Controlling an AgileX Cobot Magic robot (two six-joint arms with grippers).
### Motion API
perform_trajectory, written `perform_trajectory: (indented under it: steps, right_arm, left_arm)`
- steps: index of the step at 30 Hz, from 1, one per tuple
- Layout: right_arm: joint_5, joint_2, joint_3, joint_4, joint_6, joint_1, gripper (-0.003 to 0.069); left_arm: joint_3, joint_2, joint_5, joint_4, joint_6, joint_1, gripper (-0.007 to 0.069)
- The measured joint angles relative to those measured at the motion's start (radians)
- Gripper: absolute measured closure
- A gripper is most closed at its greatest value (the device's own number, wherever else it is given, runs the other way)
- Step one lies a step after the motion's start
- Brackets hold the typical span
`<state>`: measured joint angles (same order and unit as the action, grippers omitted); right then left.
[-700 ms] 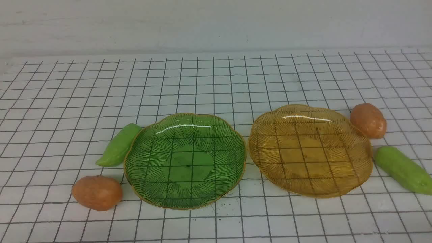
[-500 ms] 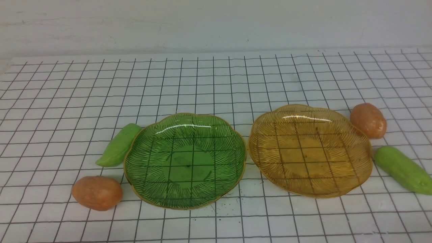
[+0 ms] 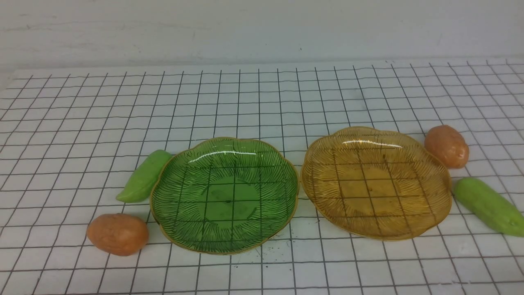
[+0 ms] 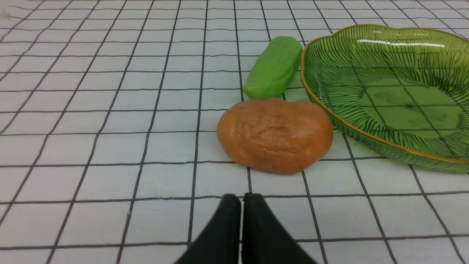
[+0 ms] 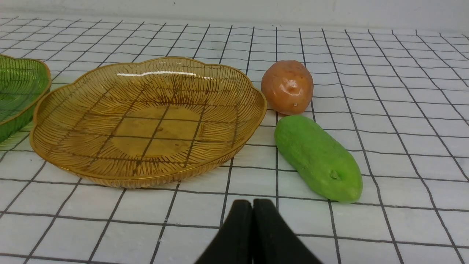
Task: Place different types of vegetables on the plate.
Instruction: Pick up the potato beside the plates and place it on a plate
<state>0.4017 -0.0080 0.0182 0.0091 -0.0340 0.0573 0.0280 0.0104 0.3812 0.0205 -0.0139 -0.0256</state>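
A green glass plate (image 3: 192, 229) and an amber glass plate (image 3: 425, 223) lie side by side, both empty. Left of the green plate lie a green cucumber (image 3: 143, 177) and an orange-brown potato (image 3: 117, 234). Right of the amber plate lie a second potato (image 3: 446, 146) and a second cucumber (image 3: 489, 206). My left gripper (image 4: 242, 198) is shut and empty, just short of the left potato (image 4: 274, 134), with the left cucumber (image 4: 274, 67) behind it. My right gripper (image 5: 253, 203) is shut and empty, near the right cucumber (image 5: 318, 157) and right potato (image 5: 287, 87). Neither gripper shows in the front view.
Everything rests on a white cloth with a black grid (image 3: 262, 102). A pale wall (image 3: 262, 28) closes the far side. The green plate's rim (image 4: 311, 95) lies right next to the left potato; the amber plate's rim (image 5: 256, 121) lies close to the right cucumber.
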Motion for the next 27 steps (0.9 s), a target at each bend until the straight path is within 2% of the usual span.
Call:
perform_trajectory:
  steps: [21,27]
  right_arm:
    - [0.0,0.0,0.0,-0.002,0.0,0.0,0.0673]
    - [-0.003,0.0,0.0,-0.038,-0.001,0.0,0.0673]
  left_arm:
    - [0.0,0.0,0.0,0.0,0.0,0.0,0.0632]
    - [0.0,0.0,0.0,0.019,-0.003,0.0,0.0632]
